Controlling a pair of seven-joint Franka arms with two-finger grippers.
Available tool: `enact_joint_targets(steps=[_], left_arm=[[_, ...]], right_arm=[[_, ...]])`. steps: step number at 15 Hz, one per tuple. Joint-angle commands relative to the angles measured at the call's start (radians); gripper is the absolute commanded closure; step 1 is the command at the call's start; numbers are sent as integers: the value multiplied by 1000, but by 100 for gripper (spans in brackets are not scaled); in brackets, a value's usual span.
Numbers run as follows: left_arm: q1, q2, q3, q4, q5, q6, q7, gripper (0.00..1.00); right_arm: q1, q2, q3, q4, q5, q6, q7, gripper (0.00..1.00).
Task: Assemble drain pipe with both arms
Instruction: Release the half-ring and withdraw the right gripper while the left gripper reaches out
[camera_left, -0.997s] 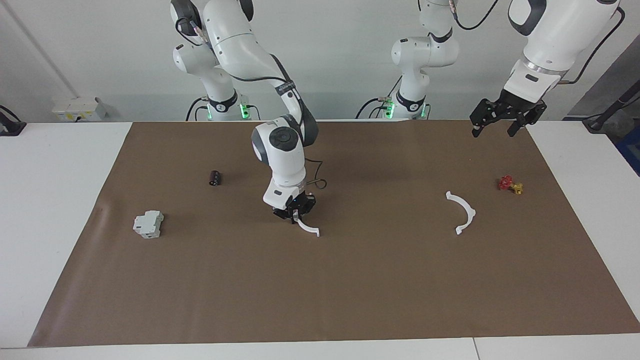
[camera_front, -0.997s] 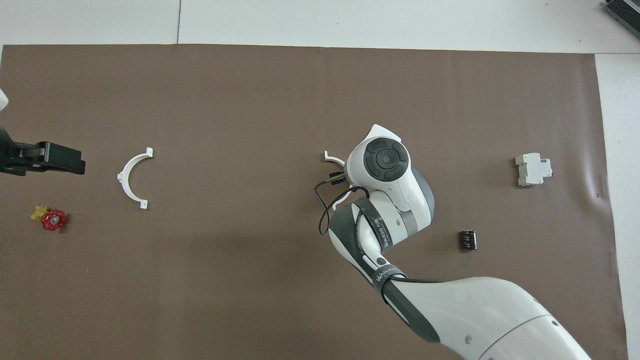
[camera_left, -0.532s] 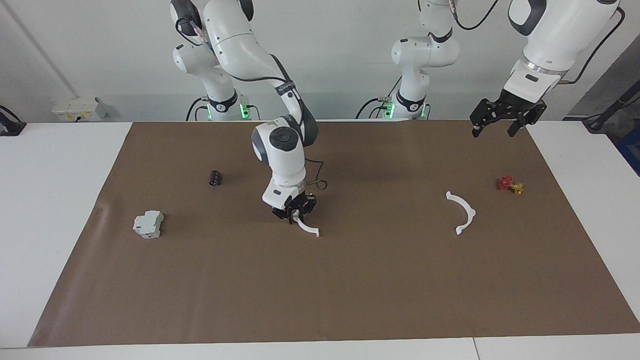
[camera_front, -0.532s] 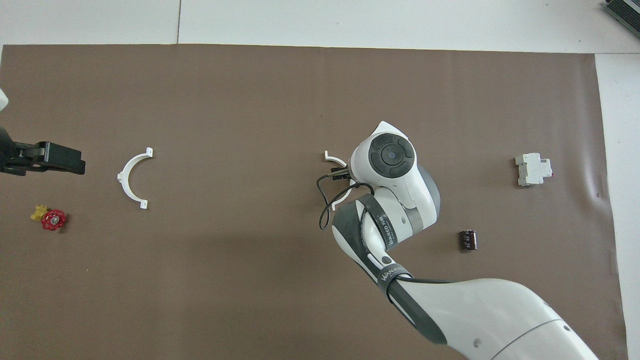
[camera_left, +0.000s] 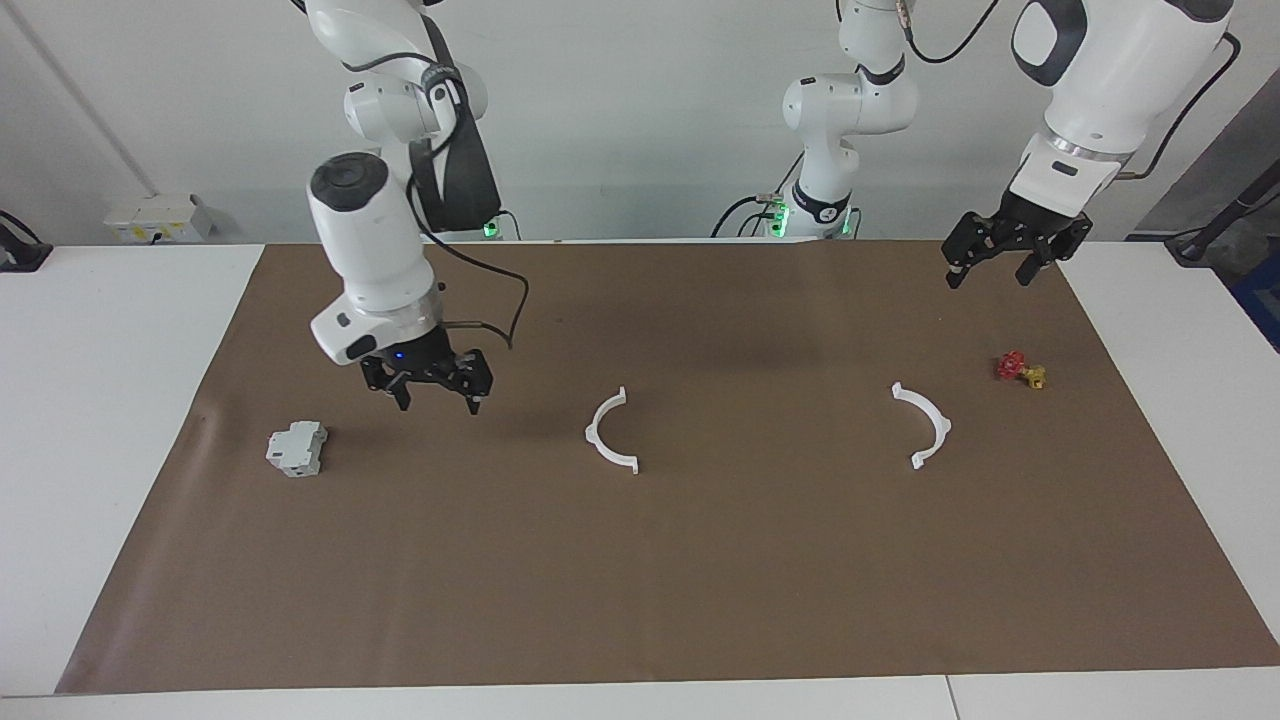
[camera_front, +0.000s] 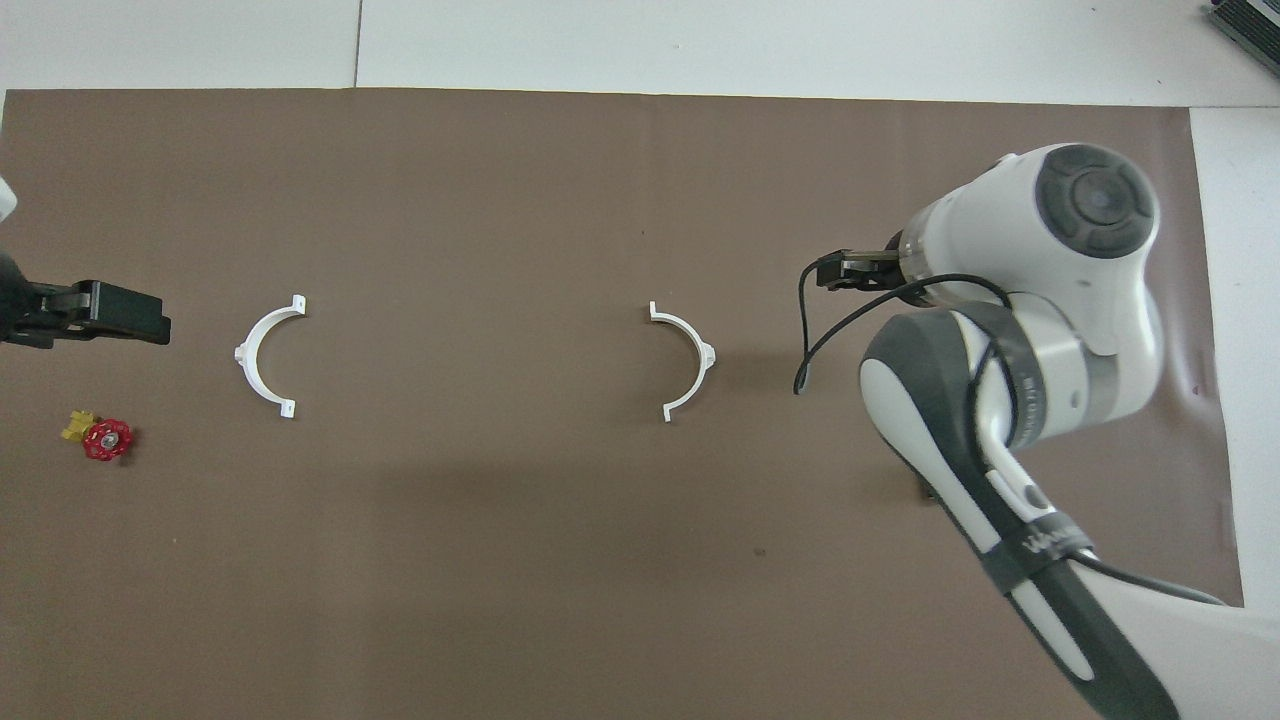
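Step in hand: you have two half-rings lying flat on the brown mat (camera_left: 700, 600), well apart, neither one held. The ring is not yet joined.
Middle half-ring (camera_left: 608, 430): it lies near the centre of the mat, its open side turned toward the left arm's end.
Other half-ring (camera_left: 926, 424): it lies toward the left arm's end, its open side turned back toward the first, so the two face each other.
Right gripper (camera_left: 432, 385): up in the air over the mat between the middle half-ring and the grey block, fingers spread, holding nothing.
Left gripper (camera_left: 1008, 252): it waits raised over the mat's edge at the left arm's end, fingers spread, empty.
Next move, as I judge it: you need the left gripper down on the other half-ring, then carry it toward the middle one until the end tabs meet.
Grey block (camera_left: 297, 447): it sits toward the right arm's end, clear of the path.
Red-and-yellow valve (camera_left: 1020, 369): it sits just beside the other half-ring, nearer the robots; mind it as the left gripper descends.
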Motion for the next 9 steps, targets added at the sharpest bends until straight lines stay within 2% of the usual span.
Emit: enact_joint_targets(steps=[1,3,6,9], left_arm=[[13,-91,-2,-218,0,223,-22,0],[26,-74,-5,-290,0,333,-18,0],[44,-5,-5,-382,0,488,-19,0],[59,39,-5,-427,0,524,-36,0]], right_arm=[[-91,-37,15,17,-12,-86,-28,0],[-145,-66,15,17,-12,-158,-79,0],[-202,-129,15,17,-10,-259,-210,0],[-208,-184,7,29,-15,-384,-281,0]])
